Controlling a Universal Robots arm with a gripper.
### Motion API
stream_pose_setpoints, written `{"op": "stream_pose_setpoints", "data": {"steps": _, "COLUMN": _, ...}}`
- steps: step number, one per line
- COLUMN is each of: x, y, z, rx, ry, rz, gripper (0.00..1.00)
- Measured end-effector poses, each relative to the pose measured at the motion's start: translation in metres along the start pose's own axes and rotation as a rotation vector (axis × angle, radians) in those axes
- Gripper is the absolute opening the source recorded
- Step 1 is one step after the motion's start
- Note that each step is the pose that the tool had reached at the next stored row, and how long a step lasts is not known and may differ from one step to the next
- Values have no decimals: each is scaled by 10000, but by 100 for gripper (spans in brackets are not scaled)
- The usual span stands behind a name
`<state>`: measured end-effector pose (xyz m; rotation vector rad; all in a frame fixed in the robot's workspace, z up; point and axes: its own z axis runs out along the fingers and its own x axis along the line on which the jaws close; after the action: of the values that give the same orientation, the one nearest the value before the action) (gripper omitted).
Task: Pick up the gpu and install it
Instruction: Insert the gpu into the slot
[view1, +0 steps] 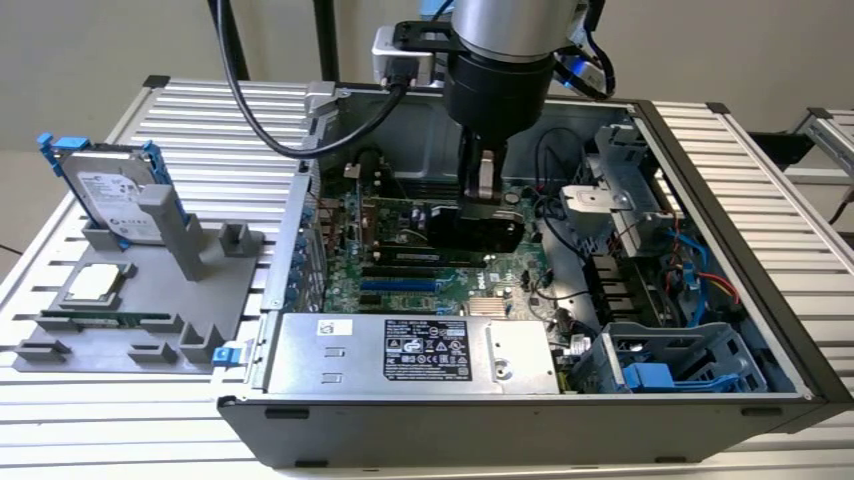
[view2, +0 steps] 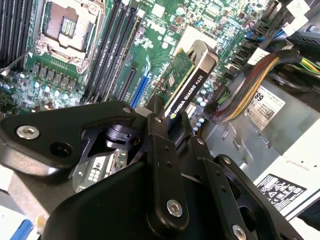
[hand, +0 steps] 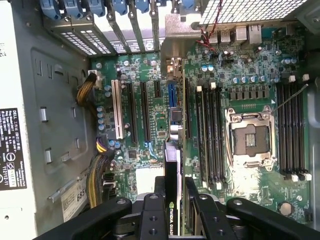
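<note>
Black-cooled, the gpu (view1: 465, 228) stands on edge over the motherboard (view1: 400, 262) inside the open computer case (view1: 747, 200), at about 12 o'clock from the power supply (view1: 407, 352). The gripper (view1: 482, 192) pinches its top edge between both fingers (hand: 201, 210), so the install step is in hand. As I judge it, the card's lower edge must line up with an expansion slot (hand: 171, 102) and go straight down.

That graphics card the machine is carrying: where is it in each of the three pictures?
Exterior view: the gpu hangs from the tool inside the open case.
Second wrist view: the gpu juts up edge-on from the tool.
First wrist view: the gpu stands edge-on over the slots.
Shared landmark: the green motherboard.
</note>
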<state>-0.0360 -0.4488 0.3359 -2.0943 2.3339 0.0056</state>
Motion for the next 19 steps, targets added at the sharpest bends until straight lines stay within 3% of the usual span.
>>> {"op": "stream_pose_setpoints", "data": {"steps": 14, "x": 14, "y": 84, "z": 231, "rx": -13, "ry": 2, "rz": 37, "gripper": 0}}
{"op": "stream_pose_setpoints", "data": {"steps": 19, "x": 14, "y": 88, "z": 250, "rx": -18, "ry": 5, "rz": 36, "gripper": 0}}
